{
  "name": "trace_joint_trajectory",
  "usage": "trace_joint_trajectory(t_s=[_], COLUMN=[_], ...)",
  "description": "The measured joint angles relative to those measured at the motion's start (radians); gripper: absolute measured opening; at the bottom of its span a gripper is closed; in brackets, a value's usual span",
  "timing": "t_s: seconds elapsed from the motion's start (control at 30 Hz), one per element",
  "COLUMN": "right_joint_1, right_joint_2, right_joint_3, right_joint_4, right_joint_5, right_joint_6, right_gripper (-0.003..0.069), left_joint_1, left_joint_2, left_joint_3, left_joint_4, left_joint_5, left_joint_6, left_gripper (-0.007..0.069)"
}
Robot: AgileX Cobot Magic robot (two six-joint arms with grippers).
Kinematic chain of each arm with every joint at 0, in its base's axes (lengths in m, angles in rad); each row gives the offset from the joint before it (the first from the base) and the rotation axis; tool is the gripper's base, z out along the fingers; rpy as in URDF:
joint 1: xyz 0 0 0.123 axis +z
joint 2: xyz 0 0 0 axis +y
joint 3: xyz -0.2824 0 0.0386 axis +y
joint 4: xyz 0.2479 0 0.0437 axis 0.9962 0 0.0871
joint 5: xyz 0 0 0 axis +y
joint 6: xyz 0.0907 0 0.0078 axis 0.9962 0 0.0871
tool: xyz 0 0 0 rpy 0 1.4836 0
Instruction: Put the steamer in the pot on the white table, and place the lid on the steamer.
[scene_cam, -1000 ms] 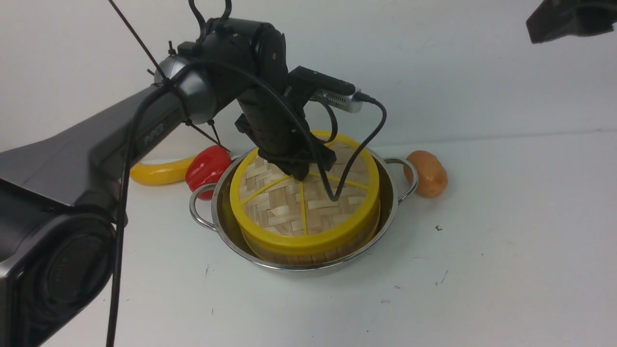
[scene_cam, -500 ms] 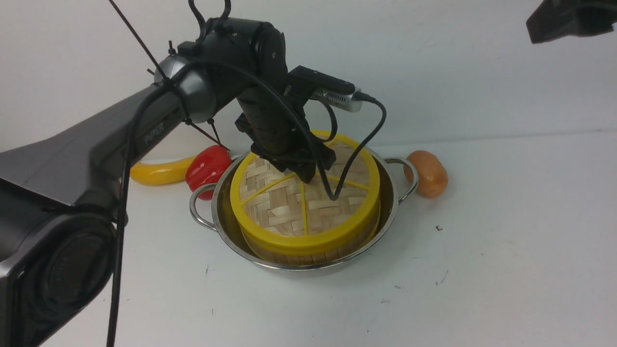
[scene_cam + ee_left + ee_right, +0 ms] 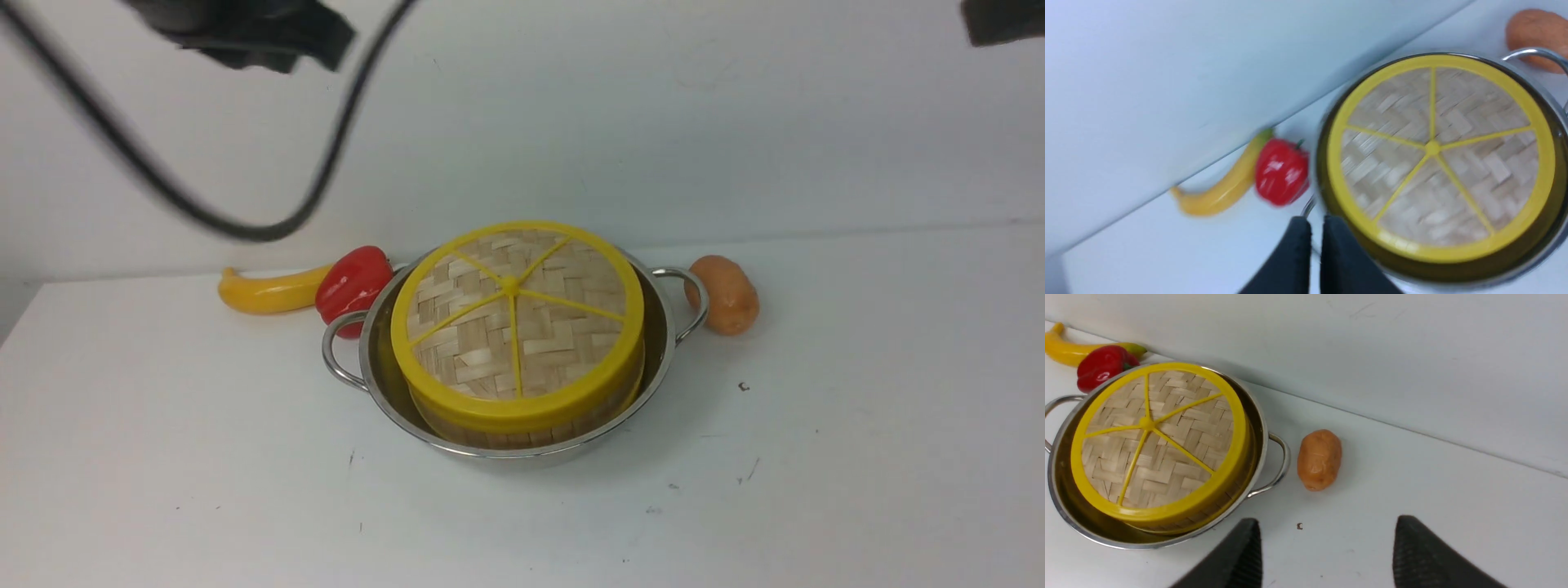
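Observation:
The lid (image 3: 510,327), a woven disc with a yellow rim and spokes, lies on the steamer (image 3: 506,435); only a strip of the steamer's wall shows below it. The steamer sits in the steel pot (image 3: 663,359) on the white table (image 3: 857,457). My left gripper (image 3: 1316,230) is shut and empty, raised above the pot's near-left side, apart from the lid (image 3: 1432,147). In the front view only a blurred dark part of the left arm (image 3: 245,33) shows at the top left. My right gripper (image 3: 1327,526) is open and empty, high above the table right of the pot (image 3: 1261,428).
A yellow banana (image 3: 265,294) and a red pepper (image 3: 353,282) lie against the pot's left side by the back wall. A brown potato (image 3: 727,294) lies just right of the pot's right handle. A black cable (image 3: 245,229) hangs at the upper left.
My left arm has lifted off the lid and swung up and to the left, out of most of the front view. The lid stays on the steamer.

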Motion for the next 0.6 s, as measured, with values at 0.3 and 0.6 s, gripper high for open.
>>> trace_joint_trajectory(t_s=[0.3, 0.6], right_joint_1=[0.000, 0.000], right_joint_2=[-0.433, -0.765], right_joint_3=[0.485, 1.082], right_joint_4=[-0.019, -0.019], right_joint_5=[-0.186, -0.618], right_joint_6=[-0.015, -0.030], right_gripper=[0.0031, -0.0007], left_joint_1=[0.187, 0.197], left_joint_2=[-0.660, -1.181], left_joint_3=[0.798, 1.372], left_joint_4=[-0.078, -0.141], left_joint_5=[-0.431, -0.704], left_joint_6=[0.004, 0.006], left_gripper=[-0.0022, -0.0013])
